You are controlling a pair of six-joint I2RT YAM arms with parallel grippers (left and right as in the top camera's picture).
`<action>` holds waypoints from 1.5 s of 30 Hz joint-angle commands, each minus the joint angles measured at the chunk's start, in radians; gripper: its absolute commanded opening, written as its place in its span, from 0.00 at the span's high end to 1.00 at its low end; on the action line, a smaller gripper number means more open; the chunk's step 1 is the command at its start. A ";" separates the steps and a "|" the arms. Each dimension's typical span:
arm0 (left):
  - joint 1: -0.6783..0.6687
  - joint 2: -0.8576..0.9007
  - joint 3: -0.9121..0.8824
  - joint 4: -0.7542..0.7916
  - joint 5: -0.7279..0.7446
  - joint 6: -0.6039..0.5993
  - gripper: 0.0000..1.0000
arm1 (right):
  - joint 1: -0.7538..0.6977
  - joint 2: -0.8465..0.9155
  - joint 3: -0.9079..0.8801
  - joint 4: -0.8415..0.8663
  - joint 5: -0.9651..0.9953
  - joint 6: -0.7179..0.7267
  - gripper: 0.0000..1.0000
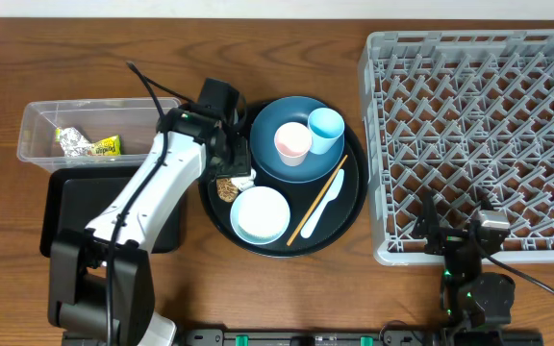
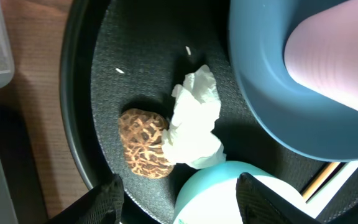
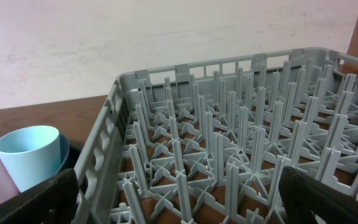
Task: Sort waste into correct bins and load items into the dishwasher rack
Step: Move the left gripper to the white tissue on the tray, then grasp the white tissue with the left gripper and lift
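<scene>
Left hand (image 2: 182,199) part open, empty, above round black tray (image 2: 135,62). Pale bowl (image 2: 216,186) crowds right finger. Crumpled tissue (image 2: 194,121) beyond it: likely light, soft, squashy, so pinch bulky middle. Brown lump (image 2: 145,143) touches its left side and looks crumbly. Blue dish (image 2: 272,93) hems in the far right. Right hand (image 3: 179,199) wide open, empty, at rack (image 3: 185,68).

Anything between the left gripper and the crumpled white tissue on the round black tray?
Nothing visible lies between the open left gripper and the crumpled white tissue. The brown cookie-like lump touches its side, and the pale bowl's rim sits close.
</scene>
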 commanded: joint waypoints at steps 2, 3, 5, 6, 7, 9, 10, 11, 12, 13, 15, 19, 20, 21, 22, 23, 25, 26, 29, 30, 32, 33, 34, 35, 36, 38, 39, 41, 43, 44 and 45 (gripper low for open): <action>-0.007 0.046 -0.007 0.003 0.010 0.016 0.40 | 0.008 0.000 -0.002 -0.003 0.010 -0.012 0.01; -0.007 0.053 -0.007 0.004 0.010 0.016 0.40 | 0.008 0.000 -0.002 -0.003 0.010 -0.012 0.01; -0.007 0.066 -0.007 0.009 0.010 0.016 0.40 | 0.008 0.000 -0.002 -0.003 0.010 -0.012 0.01; -0.007 0.075 -0.007 0.013 0.010 0.016 0.40 | 0.008 0.000 -0.002 -0.003 0.010 -0.012 0.01; -0.007 0.080 -0.007 0.017 0.010 0.016 0.40 | 0.008 0.000 -0.002 -0.003 0.010 -0.012 0.01; -0.007 0.090 -0.007 0.024 0.010 0.016 0.40 | 0.008 0.000 -0.002 -0.003 0.010 -0.012 0.01; -0.007 0.092 -0.007 0.028 0.010 0.016 0.40 | 0.008 0.000 -0.002 -0.003 0.010 -0.012 0.01; -0.007 0.094 -0.007 0.031 0.010 0.016 0.40 | 0.008 0.000 -0.002 -0.003 0.010 -0.012 0.01; -0.007 0.095 -0.007 0.035 0.010 0.016 0.40 | 0.008 0.000 -0.002 -0.003 0.010 -0.012 0.01; -0.007 0.095 -0.007 0.039 0.010 0.016 0.40 | 0.008 0.000 -0.002 -0.003 0.010 -0.012 0.01; -0.007 0.095 -0.007 0.044 0.010 0.016 0.40 | 0.008 0.000 -0.002 -0.003 0.010 -0.012 0.01; -0.007 0.096 -0.011 0.046 0.010 0.016 0.40 | 0.008 0.000 -0.002 -0.003 0.010 -0.012 0.01; -0.007 0.096 -0.016 0.050 0.010 0.016 0.40 | 0.008 0.000 -0.002 -0.003 0.010 -0.012 0.01; -0.007 0.096 -0.022 0.056 0.010 0.016 0.40 | 0.008 0.000 -0.002 -0.003 0.010 -0.012 0.01; -0.007 0.096 -0.032 0.068 0.010 0.016 0.40 | 0.008 0.000 -0.002 -0.003 0.010 -0.012 0.01; -0.007 0.096 -0.043 0.082 0.010 0.016 0.40 | 0.008 0.000 -0.002 -0.003 0.010 -0.012 0.01; -0.007 0.096 -0.065 0.107 0.010 0.016 0.40 | 0.008 0.000 -0.002 -0.003 0.010 -0.012 0.01; -0.007 0.096 -0.077 0.119 0.010 0.016 0.40 | 0.008 0.000 -0.002 -0.003 0.010 -0.012 0.01; -0.007 0.096 -0.094 0.142 0.010 0.016 0.40 | 0.008 0.000 -0.002 -0.003 0.010 -0.012 0.01; -0.007 0.096 -0.097 0.147 0.010 0.016 0.40 | 0.008 0.000 -0.002 -0.003 0.010 -0.012 0.01; -0.007 0.096 -0.100 0.154 0.010 0.016 0.40 | 0.008 0.000 -0.002 -0.003 0.010 -0.012 0.01; -0.007 0.096 -0.101 0.157 0.011 0.016 0.40 | 0.008 0.000 -0.002 -0.003 0.010 -0.012 0.01; -0.007 0.096 -0.103 0.160 0.013 0.016 0.40 | 0.008 0.000 -0.002 -0.003 0.010 -0.012 0.01; -0.007 0.096 -0.105 0.165 0.018 0.016 0.40 | 0.008 0.000 -0.002 -0.003 0.010 -0.012 0.01; -0.007 0.096 -0.106 0.167 0.018 0.016 0.40 | 0.008 0.000 -0.002 -0.003 0.010 -0.012 0.01; -0.007 0.096 -0.109 0.178 0.018 0.016 0.40 | 0.008 0.000 -0.002 -0.003 0.010 -0.012 0.01; -0.007 0.096 -0.111 0.184 0.018 0.016 0.40 | 0.008 0.000 -0.002 -0.003 0.010 -0.012 0.01; -0.007 0.096 -0.116 0.196 0.018 0.016 0.40 | 0.008 0.000 -0.002 -0.003 0.010 -0.012 0.01; -0.007 0.096 -0.127 0.207 0.017 0.016 0.40 | 0.008 0.000 -0.002 -0.003 0.010 -0.012 0.01; -0.007 0.096 -0.135 0.215 0.017 0.016 0.40 | 0.008 0.000 -0.002 -0.003 0.010 -0.012 0.01; -0.007 0.096 -0.142 0.222 0.018 0.016 0.40 | 0.008 0.000 -0.002 -0.003 0.010 -0.012 0.01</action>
